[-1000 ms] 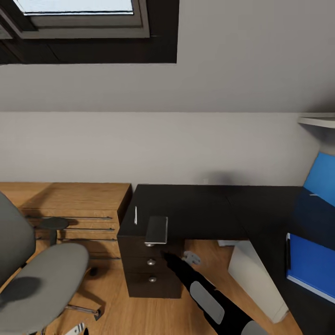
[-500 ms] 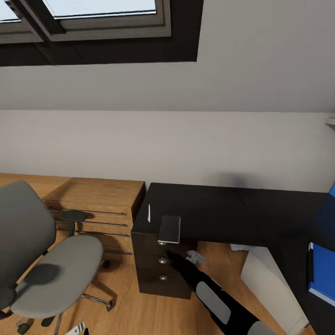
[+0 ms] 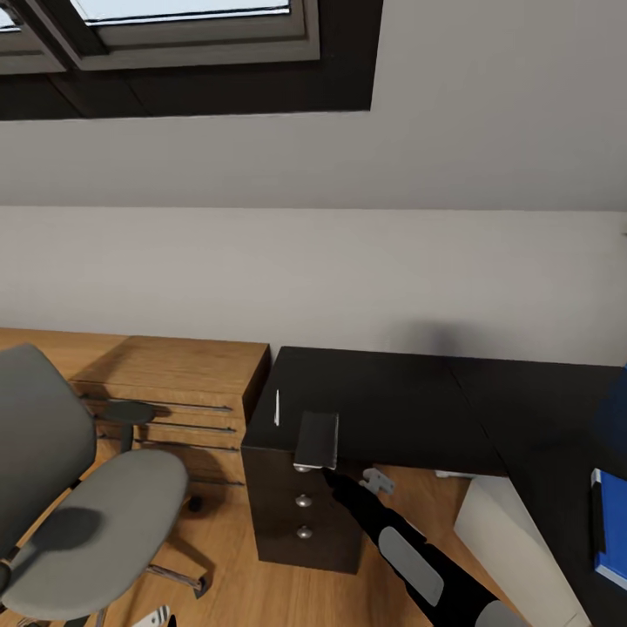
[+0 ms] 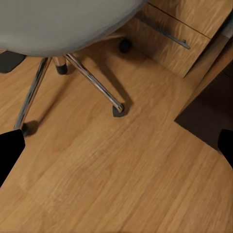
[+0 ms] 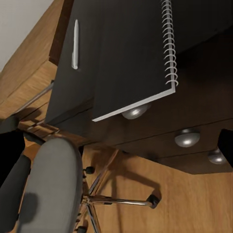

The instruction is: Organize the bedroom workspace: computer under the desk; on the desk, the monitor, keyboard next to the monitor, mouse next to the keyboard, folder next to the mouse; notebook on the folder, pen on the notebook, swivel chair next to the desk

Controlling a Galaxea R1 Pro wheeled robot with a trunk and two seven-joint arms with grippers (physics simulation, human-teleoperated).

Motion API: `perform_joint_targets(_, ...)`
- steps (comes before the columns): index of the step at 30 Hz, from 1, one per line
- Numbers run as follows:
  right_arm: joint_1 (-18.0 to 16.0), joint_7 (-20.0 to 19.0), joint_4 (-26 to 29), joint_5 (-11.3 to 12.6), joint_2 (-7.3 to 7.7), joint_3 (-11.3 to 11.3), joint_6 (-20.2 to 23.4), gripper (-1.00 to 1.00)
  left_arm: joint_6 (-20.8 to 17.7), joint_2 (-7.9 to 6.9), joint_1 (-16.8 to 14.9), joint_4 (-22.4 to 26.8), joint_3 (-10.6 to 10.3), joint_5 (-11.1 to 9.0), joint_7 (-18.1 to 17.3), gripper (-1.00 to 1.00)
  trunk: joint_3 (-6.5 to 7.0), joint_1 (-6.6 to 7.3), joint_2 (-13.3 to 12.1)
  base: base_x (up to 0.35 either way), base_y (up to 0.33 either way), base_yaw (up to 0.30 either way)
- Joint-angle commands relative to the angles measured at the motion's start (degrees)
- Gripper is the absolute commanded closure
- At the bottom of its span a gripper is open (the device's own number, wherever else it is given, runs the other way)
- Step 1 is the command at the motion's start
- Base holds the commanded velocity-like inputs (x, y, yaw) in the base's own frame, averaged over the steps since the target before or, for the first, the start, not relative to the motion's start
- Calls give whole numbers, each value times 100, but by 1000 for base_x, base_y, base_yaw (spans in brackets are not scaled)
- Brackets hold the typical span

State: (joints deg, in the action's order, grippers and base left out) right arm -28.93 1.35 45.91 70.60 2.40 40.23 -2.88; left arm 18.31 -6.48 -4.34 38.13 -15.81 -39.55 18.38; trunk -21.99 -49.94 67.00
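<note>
A: Starting closest, what's by the desk (image 3: 392,409)?

B: One right arm (image 3: 409,557), black with grey panels, reaching up toward the desk's front corner. Its right hand (image 3: 373,479) sits just below the desk edge, beside the drawers. I cannot tell whether its fingers are apart or together; the right wrist view shows dark tips at both side edges and nothing between them. The left hand's tips show at the edges of the left wrist view over the wooden floor (image 4: 121,184), and its state I cannot tell either.

A: And the chairs?

B: One swivel chair (image 3: 83,514), grey padded seat and back, chrome legs on black casters, standing on the floor to the side of the desk, apart from it.

A: What's on the desk?

B: One notebook (image 3: 316,440), thin, grey, spiral-bound with pale edges, lying at the front corner and overhanging the edge above the top drawer. One pen (image 3: 277,407), thin and white, lies just beside it, nearer the desk's end. One folder (image 3: 611,531), bright blue, lies on the far wing of the desk, well apart from the notebook.

A: Drawers?

B: Three round silver knobs (image 5: 187,138) in a column below the notebook. Beyond the desk's end stands one light wooden cabinet (image 3: 174,392) against the wall.
</note>
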Motion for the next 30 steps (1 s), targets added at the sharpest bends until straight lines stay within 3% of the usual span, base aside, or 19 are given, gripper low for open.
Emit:
perform_joint_targets(1, -8, 14, 4, 59, 9, 32, -49, -100, 33, -11, -5, 10, -46, -46, 48, -100, -6, -1, 4, 38, -4, 0)
perform_joint_targets(9, -8, 28, -68, 88, 69, 27, -651, -100, 25, -19, -5, 197, -29, -65, 64, -100, -6, -1, 4, 15, -2, 0)
perform_joint_targets(11, -8, 31, -100, 186, 94, 28, -1000, -100, -20, 2, -5, 300, -60, -90, 68, -100, -42, -45, 84, 2, 0, 0)
perform_joint_targets(16, -8, 32, -113, 258, 108, 28, -1156, -100, -259, 32, -5, 626, -65, -101, 72, -100, -132, -155, 285, 0, 0, 0)
perform_joint_targets(18, -8, 30, -115, 268, 117, 27, -1176, -100, -793, 15, -5, 993, -17, -108, 75, -100, -168, -198, 365, 0, 0, 0)
perform_joint_targets(19, -8, 26, -116, 274, 127, 28, -1189, -100, -1809, -3, -5, 1620, 191, -106, 82, -100, -186, -220, 405, 0, 0, 0)
perform_joint_targets(25, -8, 24, -117, 276, 127, 29, -1195, -100, -3170, -5, -5, 2517, 898, -105, 76, -100, -294, -352, 646, 0, 0, 0)
perform_joint_targets(26, -8, 24, -117, 276, 123, 32, -1196, -100, -3512, -1, -5, 2792, 1124, -108, 72, -100, -312, -374, 686, 0, 0, 0)
perform_joint_targets(30, -8, 24, -117, 278, 117, 33, -1197, -100, -4019, 4, -5, 3258, 1407, -114, 62, -100, -383, -462, 846, 0, 0, 0)
